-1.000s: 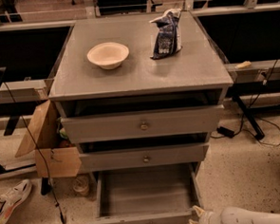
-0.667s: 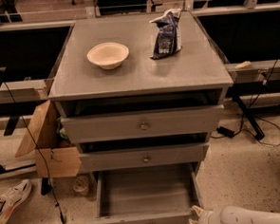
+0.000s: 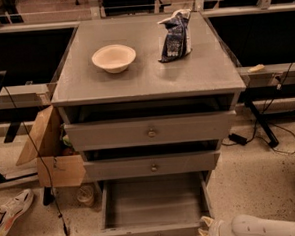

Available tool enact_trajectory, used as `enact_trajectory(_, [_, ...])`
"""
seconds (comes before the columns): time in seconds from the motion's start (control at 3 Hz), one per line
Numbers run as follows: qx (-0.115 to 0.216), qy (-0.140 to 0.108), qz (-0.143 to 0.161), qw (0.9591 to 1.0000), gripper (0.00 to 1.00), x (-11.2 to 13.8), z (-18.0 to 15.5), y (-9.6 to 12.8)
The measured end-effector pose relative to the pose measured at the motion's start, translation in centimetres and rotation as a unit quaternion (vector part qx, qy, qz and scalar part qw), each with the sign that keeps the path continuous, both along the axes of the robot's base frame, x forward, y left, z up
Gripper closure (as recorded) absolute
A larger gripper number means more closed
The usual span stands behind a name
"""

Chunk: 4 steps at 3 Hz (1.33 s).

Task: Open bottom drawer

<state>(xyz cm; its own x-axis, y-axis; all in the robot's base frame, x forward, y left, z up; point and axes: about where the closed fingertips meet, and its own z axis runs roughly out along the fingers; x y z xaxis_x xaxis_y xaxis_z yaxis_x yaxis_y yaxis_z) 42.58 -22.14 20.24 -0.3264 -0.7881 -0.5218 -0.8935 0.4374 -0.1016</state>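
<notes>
Gripper [image 3: 206, 229] sits low at the right, just beside the right front corner of the bottom drawer [image 3: 153, 207]; whether it is open or closed cannot be told. That drawer stands pulled out under the cabinet, which carries a bowl [image 3: 114, 57] and a dark bag [image 3: 175, 35].

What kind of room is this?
Probably a robot lab or workshop: cables trail over the speckled floor, a cardboard box sits beside the grey cabinet, and the robot's gripper is by the front corner of the open bottom drawer.
</notes>
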Motion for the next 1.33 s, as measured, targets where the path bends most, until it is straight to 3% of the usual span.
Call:
enact_trajectory(0.33, [0.0, 0.0, 0.0, 1.0, 0.81, 0.24, 0.06, 0.01])
enact_trajectory(1.33, [-0.001, 0.001, 0.009, 1.0, 0.12, 1.02, 0.1, 0.19])
